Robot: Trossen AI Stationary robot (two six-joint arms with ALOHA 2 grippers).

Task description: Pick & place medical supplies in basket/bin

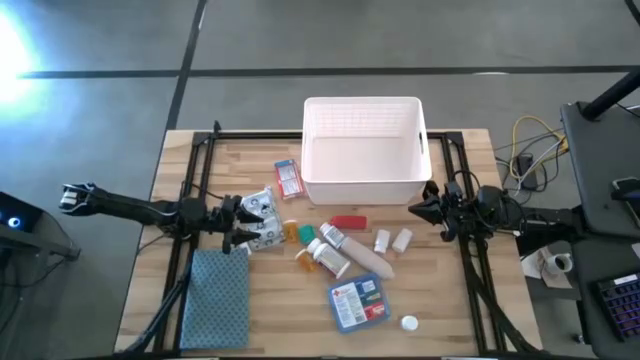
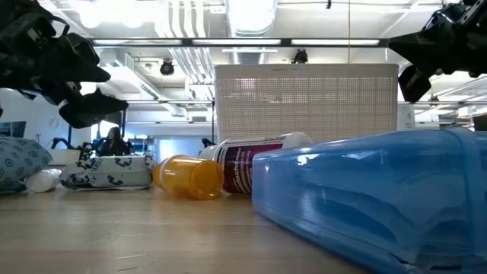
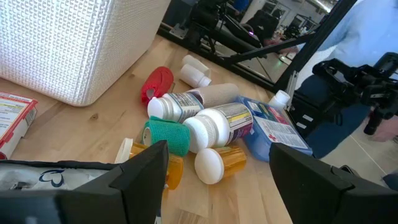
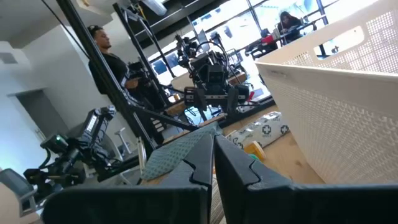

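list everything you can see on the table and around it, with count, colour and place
bin: 1, white, far middle of the table, nothing seen in it
small box: 1, red and white, left of the bin
soft pouch: 1, white-grey with a dark pattern, by the left gripper
cloth: 1, blue-grey, folded, near left corner
red tube: 1, red, just in front of the bin
pill bottles: 2, white, lying at the table's middle
orange vials: 2, orange, left of the pill bottles
small vials: 2, white, right of the red tube
first-aid packet: 1, blue, near middle
small bottle: 1, white, right of the packet
left gripper: open, over the soft pouch
right gripper: shut, beside the bin's right front corner
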